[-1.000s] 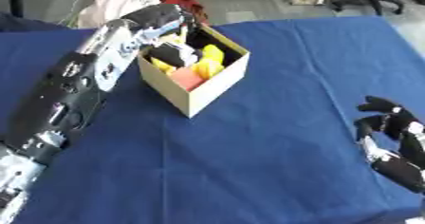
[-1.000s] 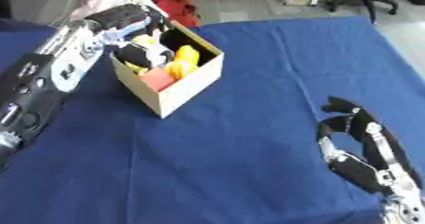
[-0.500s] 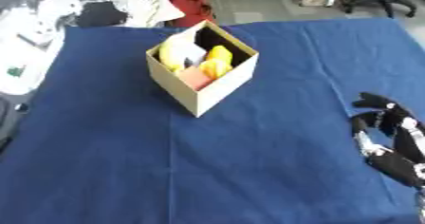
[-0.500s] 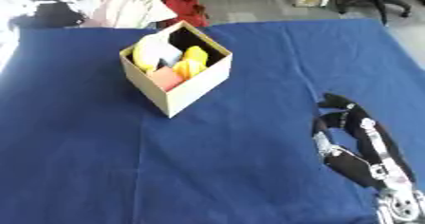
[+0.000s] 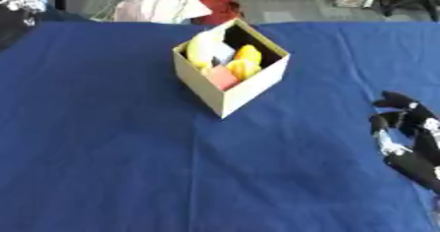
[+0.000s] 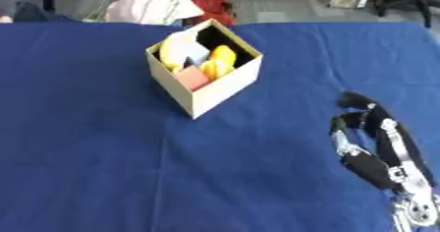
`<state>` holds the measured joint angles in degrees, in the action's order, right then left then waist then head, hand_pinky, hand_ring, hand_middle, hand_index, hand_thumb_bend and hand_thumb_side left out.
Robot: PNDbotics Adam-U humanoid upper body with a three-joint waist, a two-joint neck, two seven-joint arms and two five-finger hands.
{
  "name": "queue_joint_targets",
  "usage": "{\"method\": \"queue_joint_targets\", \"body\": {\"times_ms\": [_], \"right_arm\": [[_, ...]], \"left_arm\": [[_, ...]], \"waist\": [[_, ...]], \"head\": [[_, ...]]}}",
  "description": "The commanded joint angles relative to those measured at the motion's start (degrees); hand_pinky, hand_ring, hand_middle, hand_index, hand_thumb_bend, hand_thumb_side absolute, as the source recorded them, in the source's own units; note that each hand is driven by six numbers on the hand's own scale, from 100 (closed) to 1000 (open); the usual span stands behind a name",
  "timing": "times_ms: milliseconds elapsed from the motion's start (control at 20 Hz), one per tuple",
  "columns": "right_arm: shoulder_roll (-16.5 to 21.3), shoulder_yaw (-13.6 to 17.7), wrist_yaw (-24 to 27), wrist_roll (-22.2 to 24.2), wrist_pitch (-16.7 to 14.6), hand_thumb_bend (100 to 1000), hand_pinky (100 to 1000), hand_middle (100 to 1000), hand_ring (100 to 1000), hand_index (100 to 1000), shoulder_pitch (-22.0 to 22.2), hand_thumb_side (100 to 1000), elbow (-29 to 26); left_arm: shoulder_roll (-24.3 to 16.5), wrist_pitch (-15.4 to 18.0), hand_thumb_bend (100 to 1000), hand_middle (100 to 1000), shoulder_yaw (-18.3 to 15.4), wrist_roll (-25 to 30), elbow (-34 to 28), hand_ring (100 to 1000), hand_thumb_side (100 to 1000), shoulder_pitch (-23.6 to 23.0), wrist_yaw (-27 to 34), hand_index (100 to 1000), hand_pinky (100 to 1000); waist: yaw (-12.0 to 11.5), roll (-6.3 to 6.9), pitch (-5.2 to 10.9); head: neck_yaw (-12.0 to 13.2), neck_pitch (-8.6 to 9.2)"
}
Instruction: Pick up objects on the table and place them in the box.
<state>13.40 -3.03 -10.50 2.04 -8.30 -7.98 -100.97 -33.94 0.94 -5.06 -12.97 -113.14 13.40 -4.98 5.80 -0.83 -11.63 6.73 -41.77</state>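
Blue cloth (image 5: 112, 152) covers the whole table, and grey floor shows past its far edge. At the far left corner something dark and white pokes in, but it is too small to name, so I cannot say whether the left hand shows at all.

Near the middle of the cloth, toward the back, stands the box (image 6: 215, 91). It is tan cardboard, open on top, and turned so one corner points at the robot. Inside it sit a pale yellow thing, two orange-yellow things and a pink block, packed close together. Behind the box, off the table, lie a pink-white cloth (image 6: 151, 6) and a red cloth (image 6: 210, 2).

At the right, near the lower corner, is the right hand (image 6: 371, 142). It hangs over the blue cloth with its fingers loose and a bit bent, holding nothing. The box lies up and to the left of this hand, well apart from it.

No loose thing shows on the cloth between hand and box, so the job looks about finished.
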Motion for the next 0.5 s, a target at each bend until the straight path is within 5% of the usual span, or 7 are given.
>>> {"method": "queue_joint_targets", "body": {"times_ms": [50, 500], "right_arm": [[1.2, 0.5, 1.6, -1.0, 0.1, 100, 686, 725, 654, 863, 0.0, 375, -1.3], [1.0, 0.6, 2.8, -1.5, 0.3, 100, 684, 722, 652, 861, 0.1, 381, -1.4]], "left_arm": [[4.7, 0.2, 100, 568, -1.2, -1.1, -0.9, 563, 659, -2.8, 0.0, 707, 758], [13.1, 0.9, 100, 555, 0.1, 0.7, 4.4, 552, 715, -6.0, -0.4, 698, 758]], "waist": [[-0.5, -0.09, 0.34], [-1.3, -0.63, 0.44]], "head": [[0.7, -1.04], [2.0, -2.34]]}}
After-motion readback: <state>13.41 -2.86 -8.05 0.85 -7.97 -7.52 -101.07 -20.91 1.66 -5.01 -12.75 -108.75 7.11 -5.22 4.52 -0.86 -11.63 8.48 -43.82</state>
